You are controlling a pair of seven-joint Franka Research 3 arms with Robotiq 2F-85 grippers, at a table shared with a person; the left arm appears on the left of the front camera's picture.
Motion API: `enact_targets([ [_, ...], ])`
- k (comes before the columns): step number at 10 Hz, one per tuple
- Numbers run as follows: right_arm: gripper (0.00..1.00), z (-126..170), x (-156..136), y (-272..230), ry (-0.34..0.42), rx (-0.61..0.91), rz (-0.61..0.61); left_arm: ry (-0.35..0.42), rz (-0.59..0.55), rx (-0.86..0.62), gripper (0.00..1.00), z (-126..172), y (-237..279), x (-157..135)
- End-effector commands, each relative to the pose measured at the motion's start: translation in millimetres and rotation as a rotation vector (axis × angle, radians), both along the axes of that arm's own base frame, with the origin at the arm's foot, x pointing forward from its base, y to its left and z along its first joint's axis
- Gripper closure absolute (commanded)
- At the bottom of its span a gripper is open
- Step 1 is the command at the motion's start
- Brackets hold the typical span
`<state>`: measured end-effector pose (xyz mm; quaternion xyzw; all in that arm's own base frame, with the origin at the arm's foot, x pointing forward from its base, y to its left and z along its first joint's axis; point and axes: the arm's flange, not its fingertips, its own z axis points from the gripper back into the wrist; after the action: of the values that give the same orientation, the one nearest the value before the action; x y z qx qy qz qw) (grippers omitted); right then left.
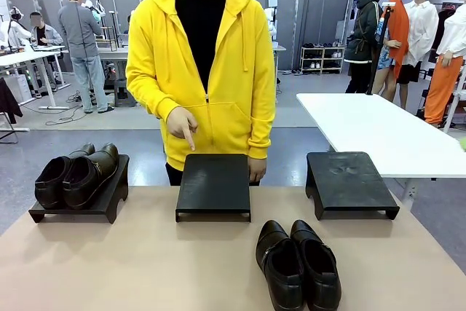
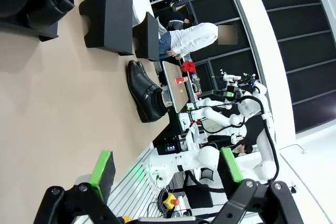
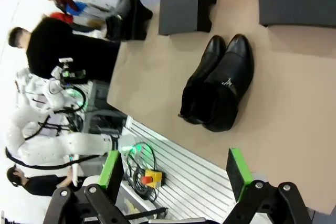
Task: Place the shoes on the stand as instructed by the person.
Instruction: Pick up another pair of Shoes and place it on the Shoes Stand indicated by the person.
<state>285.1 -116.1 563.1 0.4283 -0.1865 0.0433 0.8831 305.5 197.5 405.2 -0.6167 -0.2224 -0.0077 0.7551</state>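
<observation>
One pair of glossy black shoes [image 1: 297,264] lies side by side on the tan table near its front edge, toes toward the person; it also appears in the left wrist view [image 2: 145,91] and the right wrist view [image 3: 219,84]. A second pair [image 1: 75,174] rests on the left black stand [image 1: 81,202]. The person [image 1: 202,63] in a yellow hoodie points a finger [image 1: 189,140] down at the empty middle stand [image 1: 214,185]. The right stand [image 1: 349,182] is bare. My left gripper [image 2: 166,169] and right gripper [image 3: 175,167] are open, held apart from the shoes.
A white table [image 1: 386,132] stands beyond the right stand. People and other furniture fill the room behind. Bare tan tabletop [image 1: 131,267] spreads left of the loose pair.
</observation>
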Motion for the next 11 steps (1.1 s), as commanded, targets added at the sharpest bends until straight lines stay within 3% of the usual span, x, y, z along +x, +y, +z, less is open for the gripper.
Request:
enact_targets([
  [1, 0.00, 20, 15, 56, 0.104, -0.140, 0.054, -0.023, -0.003, -0.015, 0.00, 1, -1, -2],
  [4, 0.00, 29, 19, 147, 0.113, -0.319, 0.092, -0.023, -0.003, -0.015, 0.00, 1, -1, -2],
  [6, 0.00, 18, 20, 192, 0.108, -0.426, 0.027, -0.023, -0.003, -0.015, 0.00, 1, -1, -2],
  [9, 0.00, -26, 20, 252, 0.065, -0.598, 0.015, -0.023, -0.003, -0.015, 0.00, 1, -1, -2],
  [11, 0.00, -60, 24, 282, 0.076, -0.674, 0.016, -0.023, -0.003, -0.015, 0.00, 1, -1, -2],
])
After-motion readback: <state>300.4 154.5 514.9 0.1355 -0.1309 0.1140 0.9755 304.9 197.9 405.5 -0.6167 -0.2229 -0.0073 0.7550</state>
